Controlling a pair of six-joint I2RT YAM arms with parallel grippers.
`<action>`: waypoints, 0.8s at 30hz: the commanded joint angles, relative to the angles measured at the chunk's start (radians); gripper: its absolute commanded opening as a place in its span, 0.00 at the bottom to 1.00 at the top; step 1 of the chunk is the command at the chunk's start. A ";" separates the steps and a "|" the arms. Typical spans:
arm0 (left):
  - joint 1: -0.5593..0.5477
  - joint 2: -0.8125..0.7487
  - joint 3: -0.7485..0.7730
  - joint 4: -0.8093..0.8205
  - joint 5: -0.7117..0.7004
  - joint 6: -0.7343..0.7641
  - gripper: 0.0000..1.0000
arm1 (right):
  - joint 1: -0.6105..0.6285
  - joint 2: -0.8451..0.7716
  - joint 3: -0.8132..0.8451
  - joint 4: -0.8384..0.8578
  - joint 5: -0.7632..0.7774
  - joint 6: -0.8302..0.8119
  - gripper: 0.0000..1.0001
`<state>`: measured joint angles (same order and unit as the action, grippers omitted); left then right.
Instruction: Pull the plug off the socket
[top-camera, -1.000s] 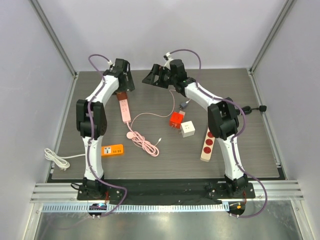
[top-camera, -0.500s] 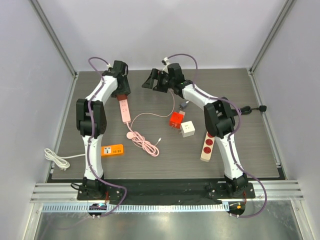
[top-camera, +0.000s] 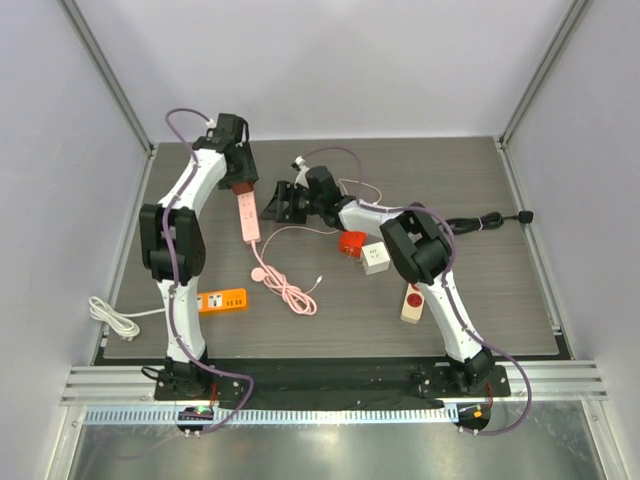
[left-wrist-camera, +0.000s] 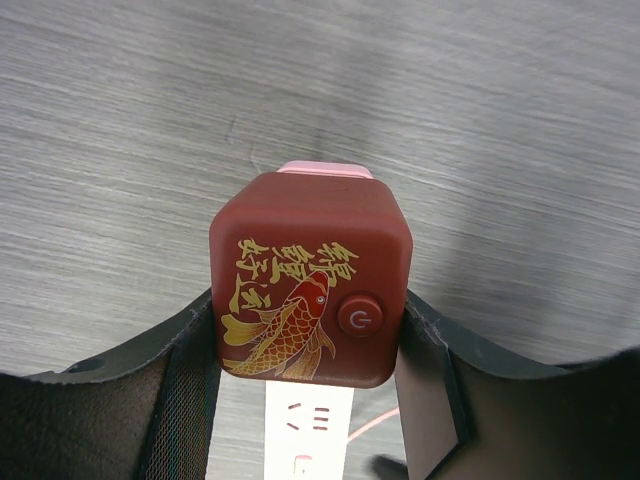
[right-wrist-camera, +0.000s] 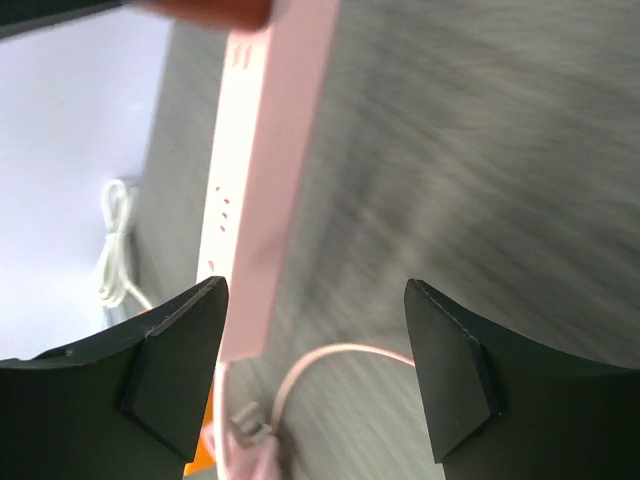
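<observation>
Since 1 second ago the right arm has swung down and across toward the left arm. The right tool (top-camera: 281, 203) now sits low over the counter (top-camera: 330, 315), just beside the pink socket strip (top-camera: 249, 222). The left arm has barely shifted.

The left tool (left-wrist-camera: 310, 350) is clamped on the dark red plug (left-wrist-camera: 310, 275), with 1 of its fingers (left-wrist-camera: 185, 360) pressed against each side of the cube. The cube's top bears a gold fish and a round power button. The plug sits on the strip's end: pink shows just beyond the tool, and the strip's slotted face runs back beneath it.

The right tool's 2 fingers (right-wrist-camera: 175, 350) stand well apart with nothing between them. The strip lies ahead of the finger on the left of the right wrist view, seen nearly edge-on. The pink cable (right-wrist-camera: 340, 352) loops across the gap between the fingers.

Behind the right tool, along its arm, an orange cube (top-camera: 350, 243) and a white cube (top-camera: 376, 258) lie side by side. An orange strip (top-camera: 224, 300) lies well back from the left tool.
</observation>
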<state>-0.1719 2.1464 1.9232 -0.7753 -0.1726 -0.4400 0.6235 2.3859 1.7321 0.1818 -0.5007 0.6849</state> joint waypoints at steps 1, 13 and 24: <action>0.002 -0.103 0.003 0.030 0.031 -0.022 0.00 | 0.028 0.008 0.038 0.203 -0.065 0.079 0.77; 0.002 -0.118 -0.016 0.037 0.076 -0.054 0.00 | 0.044 0.171 0.133 0.344 -0.006 0.254 0.76; 0.002 -0.138 -0.030 0.042 0.097 -0.062 0.00 | 0.044 0.248 0.222 0.311 0.033 0.278 0.68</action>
<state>-0.1696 2.0968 1.8908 -0.7620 -0.1093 -0.4831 0.6712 2.6122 1.8988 0.4702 -0.5064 0.9539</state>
